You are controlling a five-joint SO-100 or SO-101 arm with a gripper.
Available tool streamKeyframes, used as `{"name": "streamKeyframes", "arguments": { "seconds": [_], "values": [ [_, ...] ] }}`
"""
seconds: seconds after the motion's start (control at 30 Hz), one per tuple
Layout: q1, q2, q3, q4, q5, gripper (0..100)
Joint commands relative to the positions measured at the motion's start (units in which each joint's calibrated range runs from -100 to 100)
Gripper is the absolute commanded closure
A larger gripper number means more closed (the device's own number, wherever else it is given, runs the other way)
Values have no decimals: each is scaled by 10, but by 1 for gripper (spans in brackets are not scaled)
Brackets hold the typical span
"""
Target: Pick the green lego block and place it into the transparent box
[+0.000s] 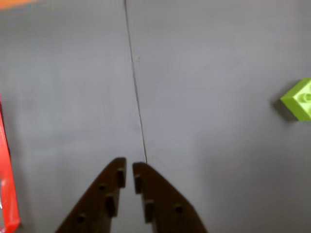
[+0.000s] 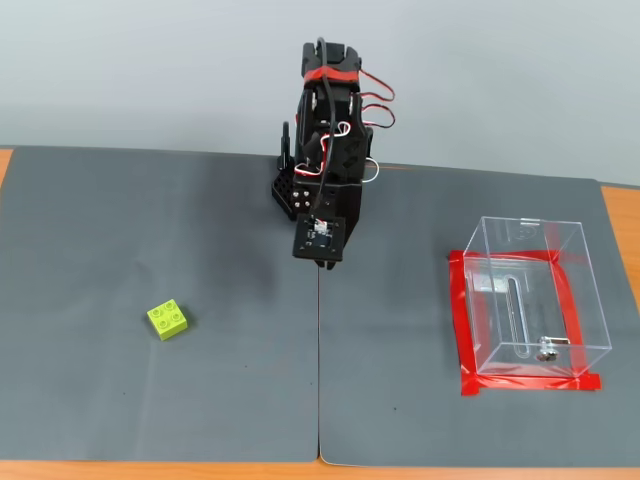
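Note:
The green lego block [image 2: 168, 319] lies on the grey mat at the left in the fixed view, studs up; in the wrist view it [image 1: 299, 99] shows at the right edge, partly cut off. The transparent box [image 2: 530, 300] stands at the right on a red tape border [image 2: 530, 381], with a small metal piece [image 2: 546, 349] inside. My gripper [image 1: 129, 165] hangs over the seam between the two mats, near the arm's base, far from both block and box. Its fingers [image 1: 104, 194] are together with only a thin gap and hold nothing. In the fixed view the gripper [image 2: 325, 264] is mostly hidden behind the wrist camera mount.
Two dark grey mats [image 2: 150, 230] cover the table, meeting at a seam [image 2: 319, 360] down the middle. A strip of red tape [image 1: 7, 170] shows at the left edge of the wrist view. The orange table edge [image 2: 620, 215] shows at the right.

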Motion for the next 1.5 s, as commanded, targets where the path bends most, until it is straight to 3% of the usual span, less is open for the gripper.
{"name": "streamKeyframes", "arguments": {
  "seconds": [0.0,0.5,0.87,1.1,1.47],
  "values": [
    [48,42,-66,0,-6,98],
    [265,229,-163,0,-1,98],
    [312,357,-293,-27,-1,98],
    [334,416,-297,-130,22,97],
    [344,495,-296,-160,36,97]
  ]
}}
